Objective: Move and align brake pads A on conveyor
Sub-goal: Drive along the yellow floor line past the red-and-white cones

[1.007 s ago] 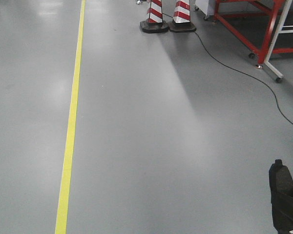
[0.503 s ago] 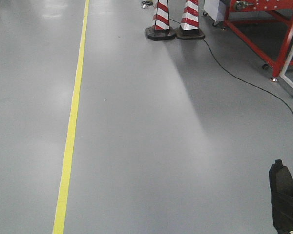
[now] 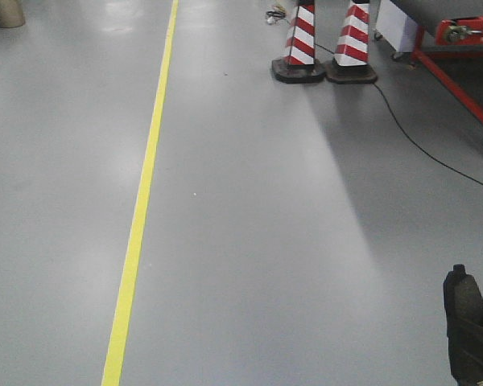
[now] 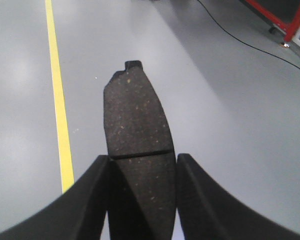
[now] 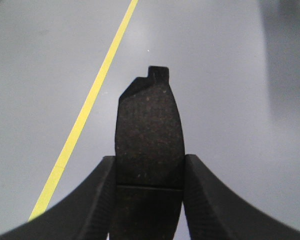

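Note:
Each gripper holds one brake pad A above the grey floor. In the left wrist view a dark speckled pad [image 4: 135,120] with a groove across it sticks out forward from my left gripper [image 4: 142,167], which is shut on it. My right gripper [image 5: 149,170] is likewise shut on a second pad [image 5: 149,130]. In the front view that right-hand pad [image 3: 465,301] shows at the bottom right corner. The conveyor [image 3: 467,30], a dark belt on a red frame, stands far off at the top right, mostly cut off.
A yellow floor line [image 3: 141,217] runs away from me on the left. Two red-and-white cones [image 3: 326,44] stand ahead by the conveyor, and a black cable [image 3: 419,145] trails across the floor from them. The red frame's leg [image 4: 282,22] shows in the left wrist view.
The whole front view has shifted: cones, yellow line and red frame slid rightward and lower in the picture, the frame partly leaving view. Both grippers keep their pads unchanged.

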Available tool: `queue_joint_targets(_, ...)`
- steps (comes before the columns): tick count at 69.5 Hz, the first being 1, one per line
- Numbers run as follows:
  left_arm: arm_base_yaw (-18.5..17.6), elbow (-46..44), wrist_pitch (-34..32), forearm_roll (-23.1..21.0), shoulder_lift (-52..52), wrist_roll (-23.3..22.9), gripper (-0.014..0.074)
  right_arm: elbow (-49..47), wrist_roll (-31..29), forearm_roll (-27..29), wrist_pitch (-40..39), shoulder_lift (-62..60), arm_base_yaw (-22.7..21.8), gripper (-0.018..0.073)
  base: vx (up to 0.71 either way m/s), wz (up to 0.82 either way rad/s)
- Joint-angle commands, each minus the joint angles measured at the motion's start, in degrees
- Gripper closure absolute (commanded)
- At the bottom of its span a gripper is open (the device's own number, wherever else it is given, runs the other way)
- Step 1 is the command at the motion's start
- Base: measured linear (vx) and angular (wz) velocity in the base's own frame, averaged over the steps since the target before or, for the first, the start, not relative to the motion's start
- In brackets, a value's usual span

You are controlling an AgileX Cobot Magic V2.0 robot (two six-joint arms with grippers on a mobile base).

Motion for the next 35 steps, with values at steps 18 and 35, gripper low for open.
queue_joint_targets(18,-0.37,-1.65,-5.15,-0.17,0.36,-0.05,0.0387,-1.68,-0.24,-0.59,-4.87,0.03,-0.09,0.0460,0.52,0.15)
queue_joint_targets(35,-0.37,-1.65,-5.15,-0.17,0.36,-0.05,0.0387,-1.68,-0.24,-0.59,-4.87,0.03,-0.09,0.0460,0.54,0.08)
